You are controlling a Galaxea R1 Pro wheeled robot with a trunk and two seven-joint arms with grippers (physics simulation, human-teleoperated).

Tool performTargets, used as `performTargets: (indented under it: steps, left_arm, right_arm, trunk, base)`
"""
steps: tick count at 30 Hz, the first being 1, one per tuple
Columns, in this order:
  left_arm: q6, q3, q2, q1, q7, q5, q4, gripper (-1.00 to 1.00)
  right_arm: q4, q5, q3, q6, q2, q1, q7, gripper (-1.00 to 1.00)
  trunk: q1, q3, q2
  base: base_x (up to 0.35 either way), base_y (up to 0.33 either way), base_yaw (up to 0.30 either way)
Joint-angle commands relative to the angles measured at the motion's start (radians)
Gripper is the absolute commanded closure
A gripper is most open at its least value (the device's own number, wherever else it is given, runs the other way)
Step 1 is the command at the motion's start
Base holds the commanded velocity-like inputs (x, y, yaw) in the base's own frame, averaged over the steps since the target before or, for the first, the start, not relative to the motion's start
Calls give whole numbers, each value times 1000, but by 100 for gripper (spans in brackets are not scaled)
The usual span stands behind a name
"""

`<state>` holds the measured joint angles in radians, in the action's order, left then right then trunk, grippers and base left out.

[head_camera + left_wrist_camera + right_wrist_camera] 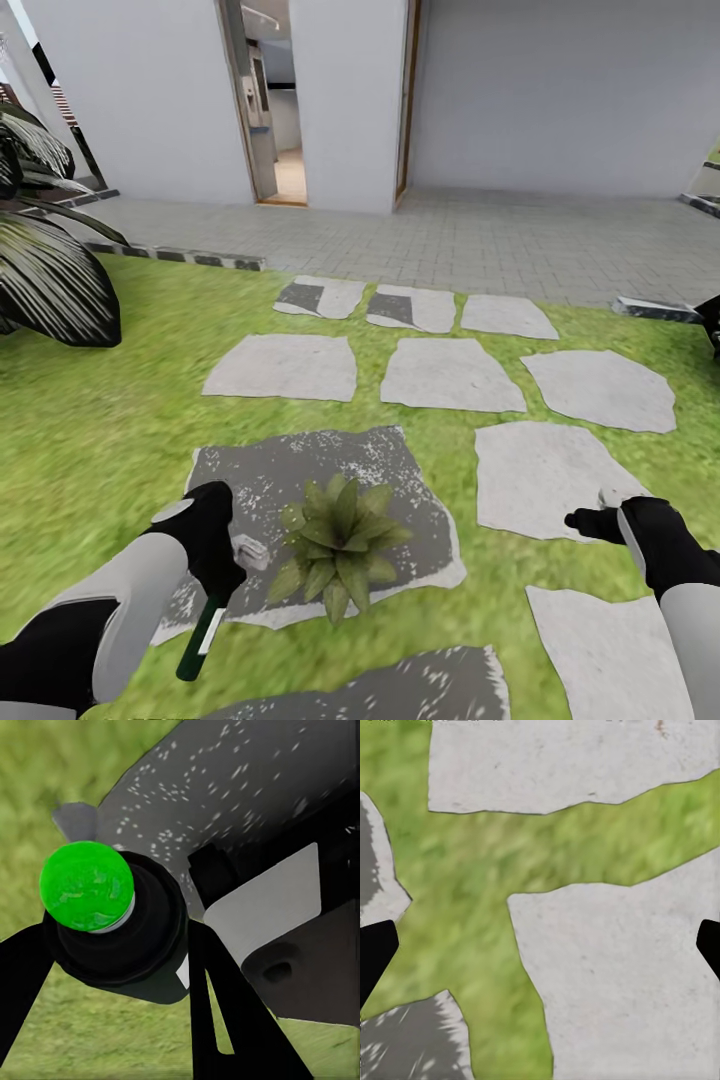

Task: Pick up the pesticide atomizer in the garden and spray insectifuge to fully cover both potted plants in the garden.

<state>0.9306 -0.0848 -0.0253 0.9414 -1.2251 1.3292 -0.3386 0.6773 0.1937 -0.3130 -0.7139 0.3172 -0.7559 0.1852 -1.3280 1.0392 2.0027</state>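
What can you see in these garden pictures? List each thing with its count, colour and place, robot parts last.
potted plant: one, speckled green leaves, on the dark grey slab between the arms.
pesticide atomizer: one, dark bottle with white label and green top, held in the left gripper.
stepping stones: several, pale grey, set in the lawn.
lawn: green, around the stones.
paved strip: grey, along the house.
house wall: white, far side, with an open doorway.
striped spiky plant: one, dark with pale stripes, far left.
left gripper: black, beside the plant.
right gripper: black, over a pale stone.
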Motion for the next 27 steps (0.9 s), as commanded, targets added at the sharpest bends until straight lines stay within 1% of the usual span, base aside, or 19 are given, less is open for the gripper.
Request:
performTargets:
  steps: [1, 3, 6, 18, 27]
  left_arm:
    - [5, -8, 5, 0, -7, 12, 10, 100]
    - [5, -7, 15, 0, -7, 12, 21, 100]
    - [5, -8, 20, 0, -7, 12, 25, 100]
    - [5, -7, 21, 0, -7, 12, 24, 100]
    - [5, -8, 21, 0, -7, 12, 24, 100]
  right_arm:
    - [2, 10, -3, -4, 0, 0, 9, -100]
    - [2, 10, -3, -4, 0, 0, 9, -100]
    - [2, 10, -3, -4, 0, -1, 9, -100]
    - [2, 10, -5, -4, 0, 0, 8, -100]
    - [2, 10, -4, -4, 0, -1, 8, -100]
  trunk:
    - [0, 1, 0]
    - [0, 1, 0]
    - [0, 1, 0]
    - [0, 1, 0]
    - [0, 5, 0]
  base:
    - [0, 0, 188]
    - [0, 0, 225]
    - [0, 0, 118]
    - [0, 0, 6]
    - [0, 0, 150]
